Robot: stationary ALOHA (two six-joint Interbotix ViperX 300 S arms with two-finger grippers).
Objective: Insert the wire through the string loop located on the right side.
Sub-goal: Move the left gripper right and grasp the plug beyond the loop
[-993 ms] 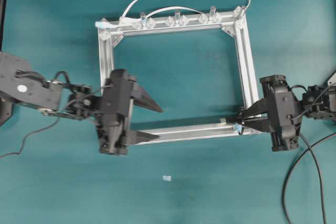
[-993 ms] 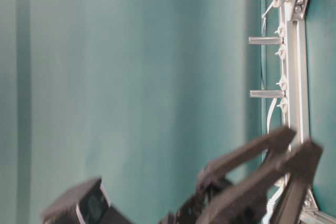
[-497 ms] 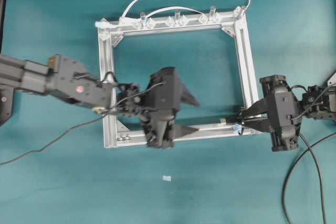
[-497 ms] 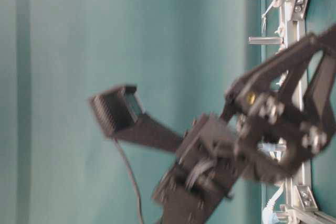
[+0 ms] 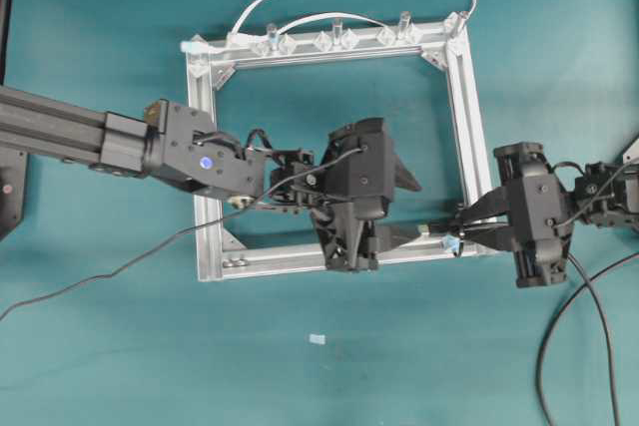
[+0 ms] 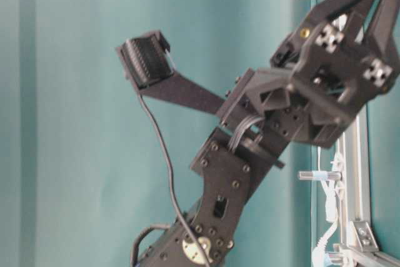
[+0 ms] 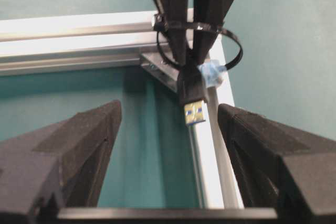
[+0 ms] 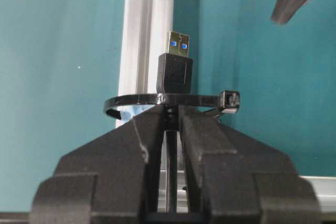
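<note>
Change: the left claw (image 5: 401, 212) has been carried from the frame's 9 o'clock side across to about 4 o'clock, jaws spread wide and empty, facing the plug.
Wire (image 8: 176, 72): pinched by the clenched right claw (image 8: 169, 119), plug poking through the string loop (image 8: 173, 99), it seems.
Meaning: a handover is probably being set up.

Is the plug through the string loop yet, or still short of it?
Through: the plug sticks out past the string loop, held by the right gripper.
</note>
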